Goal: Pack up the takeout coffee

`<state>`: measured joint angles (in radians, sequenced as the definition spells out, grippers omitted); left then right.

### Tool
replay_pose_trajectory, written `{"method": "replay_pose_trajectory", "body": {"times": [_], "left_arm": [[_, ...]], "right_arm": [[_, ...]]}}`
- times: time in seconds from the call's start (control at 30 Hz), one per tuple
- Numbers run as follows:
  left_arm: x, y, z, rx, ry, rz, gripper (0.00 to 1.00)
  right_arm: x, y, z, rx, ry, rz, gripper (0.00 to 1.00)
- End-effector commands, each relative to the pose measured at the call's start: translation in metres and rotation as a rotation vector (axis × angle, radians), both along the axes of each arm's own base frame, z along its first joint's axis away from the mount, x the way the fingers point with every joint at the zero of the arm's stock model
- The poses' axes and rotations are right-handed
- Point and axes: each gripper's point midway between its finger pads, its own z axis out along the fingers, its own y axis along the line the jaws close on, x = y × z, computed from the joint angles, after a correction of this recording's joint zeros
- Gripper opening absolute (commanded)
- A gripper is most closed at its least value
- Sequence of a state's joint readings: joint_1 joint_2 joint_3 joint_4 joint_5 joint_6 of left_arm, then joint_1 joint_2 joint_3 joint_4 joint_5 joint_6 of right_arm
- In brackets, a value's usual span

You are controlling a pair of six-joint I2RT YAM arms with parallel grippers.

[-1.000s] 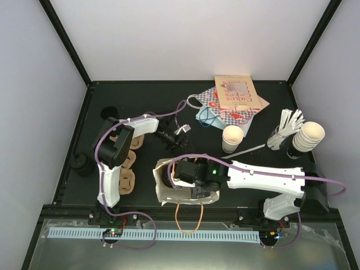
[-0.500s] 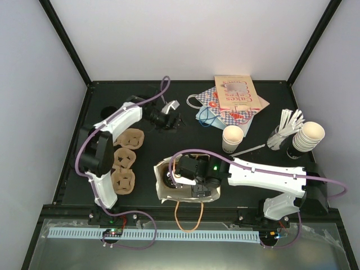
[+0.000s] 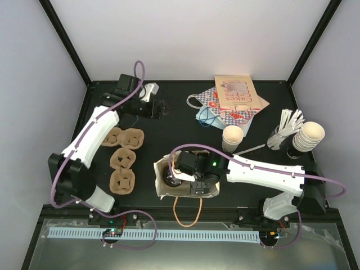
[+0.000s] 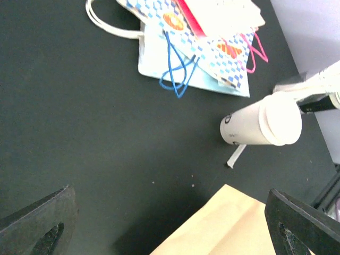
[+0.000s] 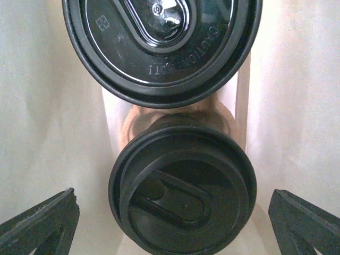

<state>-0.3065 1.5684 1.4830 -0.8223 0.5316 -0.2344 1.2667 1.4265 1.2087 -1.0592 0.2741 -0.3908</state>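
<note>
Takeout coffee (image 5: 183, 210) lid black; paper bag (image 4: 234, 226) tan; flat bags (image 4: 212, 64) blue-checked.

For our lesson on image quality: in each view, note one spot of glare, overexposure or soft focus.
Right wrist view: glare on the upper black lid, while the lower black lid is dimmer and softer. Left wrist view: the rim of the paper cup is washed out white. Top external view: even light, no strong glare.

The upper round black plastic lid (image 5: 162, 48) is glossy, its raised lettering catching light; the lower round black plastic lid (image 5: 183, 196) looks duller. The tan paper bag (image 5: 32, 106) is smooth and matt. Brown moulded-cardboard cup carriers (image 3: 124, 160) near the left edge of the desk look rough; the black desk (image 3: 180, 132) is matt.
</note>
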Motion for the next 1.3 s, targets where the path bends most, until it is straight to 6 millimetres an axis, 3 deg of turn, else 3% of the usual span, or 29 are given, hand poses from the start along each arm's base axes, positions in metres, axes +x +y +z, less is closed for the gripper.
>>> {"method": "replay_pose_trajectory", "body": {"times": [0.0,0.3,0.53,0.93,1.27], "left_arm": [[-0.01,0.023,0.033,0.066,-0.125,0.057,0.99],[-0.072,0.05,0.075,0.04,-0.325,0.081,0.99],[-0.112,0.049,0.105,-0.061,-0.479,0.032,0.99],[-0.147,0.03,0.082,-0.122,-0.375,-0.08,0.97],[-0.141,0.024,0.054,0.023,-0.345,-0.117,0.96]], "right_arm": [[0.007,0.009,0.012,0.044,0.001,-0.024,1.0],[0.026,0.02,0.02,0.099,0.008,-0.064,1.0],[0.047,0.024,0.025,0.143,0.015,-0.103,1.0],[0.059,0.027,0.043,0.207,-0.041,-0.136,1.0],[0.062,0.025,0.057,0.254,-0.073,-0.156,1.0]]}}
